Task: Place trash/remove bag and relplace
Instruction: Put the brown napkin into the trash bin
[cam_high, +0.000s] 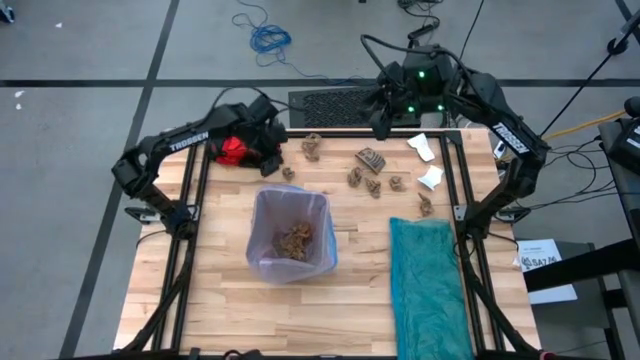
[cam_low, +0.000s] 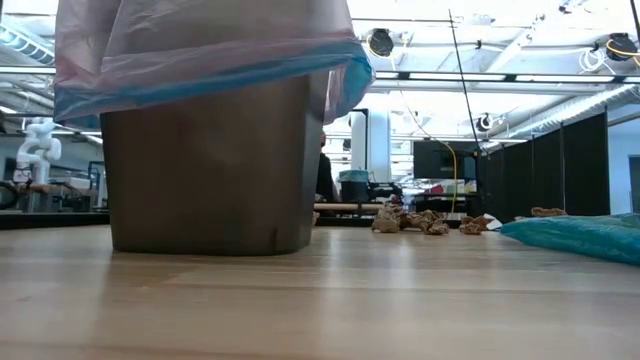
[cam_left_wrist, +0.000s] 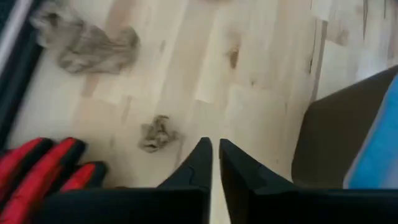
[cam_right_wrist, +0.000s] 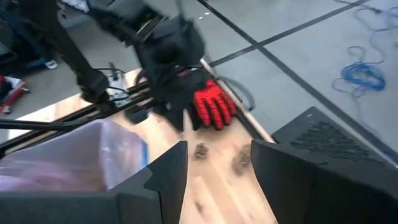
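Observation:
The dark bin (cam_high: 290, 240) stands on its base mid-table, lined with the pale lilac-pink bag (cam_high: 262, 215), whose rim folds over the outside (cam_low: 200, 50). Tan lumps (cam_high: 295, 240) lie inside it. More tan trash (cam_high: 370, 160) and white scraps (cam_high: 431, 178) lie scattered on the table beyond the bin. My left gripper (cam_high: 268, 155) (cam_left_wrist: 214, 152) is shut and hovers near the far left corner, above a small lump (cam_left_wrist: 157, 134) and beside the red glove (cam_left_wrist: 43, 168). My right gripper (cam_high: 383, 120) (cam_right_wrist: 217, 158) is open, raised over the far edge, holding nothing.
A teal-green plastic bag (cam_high: 430, 285) lies flat along the table's right side. The red glove (cam_high: 232, 150) rests at the far left corner. A black grille (cam_high: 330, 105) sits on the floor past the far edge. Dark frame rails (cam_high: 195, 215) run along both table sides.

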